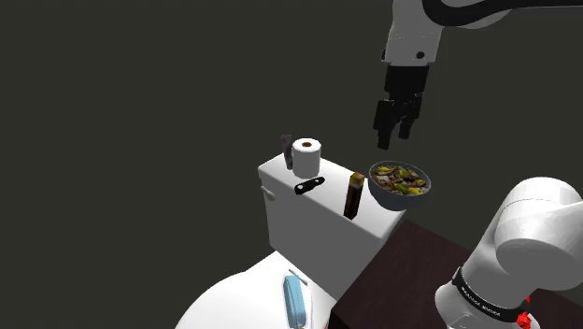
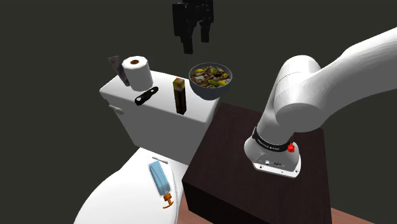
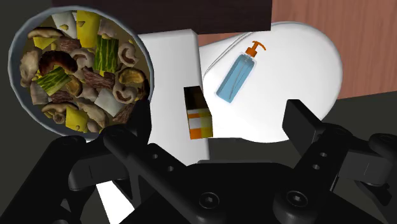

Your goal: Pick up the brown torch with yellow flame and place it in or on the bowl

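The torch [image 1: 354,194] is a short brown stick with a yellow top. It stands upright on the white toilet tank [image 1: 308,220], close beside the bowl [image 1: 400,182]. That bowl is dark and full of mixed food, and it sits at the tank's end nearest the stand. My black gripper [image 1: 392,131] hangs open well above both, nearer the bowl, and holds nothing. In the second exterior view the gripper [image 2: 194,35] is high over the torch [image 2: 180,95] and the bowl [image 2: 210,79]. In the wrist view the torch [image 3: 198,114] shows far below between the spread fingers, with the bowl [image 3: 79,70] off to one side.
A toilet paper roll [image 1: 305,156] and a small black tool [image 1: 309,186] share the tank top with the torch. A dark item [image 1: 287,150] stands behind the roll. A blue soap bottle [image 1: 296,301] lies on the toilet lid. The dark brown stand [image 2: 254,191] abuts the tank.
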Motion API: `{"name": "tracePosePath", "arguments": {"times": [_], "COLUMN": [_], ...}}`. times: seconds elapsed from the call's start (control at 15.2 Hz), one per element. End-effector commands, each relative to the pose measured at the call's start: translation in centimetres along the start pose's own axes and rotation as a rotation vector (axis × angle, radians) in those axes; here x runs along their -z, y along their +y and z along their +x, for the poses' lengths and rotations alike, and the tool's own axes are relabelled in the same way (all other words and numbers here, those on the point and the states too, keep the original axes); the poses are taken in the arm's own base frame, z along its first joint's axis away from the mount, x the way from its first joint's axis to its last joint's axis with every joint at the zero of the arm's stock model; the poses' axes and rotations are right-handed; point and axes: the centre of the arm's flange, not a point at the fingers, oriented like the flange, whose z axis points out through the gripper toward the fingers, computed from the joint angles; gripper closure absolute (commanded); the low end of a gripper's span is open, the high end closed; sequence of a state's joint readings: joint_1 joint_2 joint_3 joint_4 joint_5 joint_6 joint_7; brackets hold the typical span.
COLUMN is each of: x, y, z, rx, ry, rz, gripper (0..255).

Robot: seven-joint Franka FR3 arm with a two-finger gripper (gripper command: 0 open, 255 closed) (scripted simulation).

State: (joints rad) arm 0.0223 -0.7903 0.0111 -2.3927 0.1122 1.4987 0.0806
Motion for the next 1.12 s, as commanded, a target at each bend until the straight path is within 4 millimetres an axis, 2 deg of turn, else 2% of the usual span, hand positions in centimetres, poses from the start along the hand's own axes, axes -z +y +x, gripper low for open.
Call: {"name": "tracePosePath", "arguments": {"times": [0.0,0.66,0.73,1.06], "x": [0.0,-9.3,-9.3,-11.9], "y": [0.0,-0.7,-0.7,-0.5], "z": [0.0,8.7,8.7,8.9], "rx": [0.0,-0.059,-0.059,-0.059], "ry": [0.0,0.05,0.05,0.05], "rz": [0.0,-0.061,-0.061,-0.061], "gripper": [0,0,0,0]}}
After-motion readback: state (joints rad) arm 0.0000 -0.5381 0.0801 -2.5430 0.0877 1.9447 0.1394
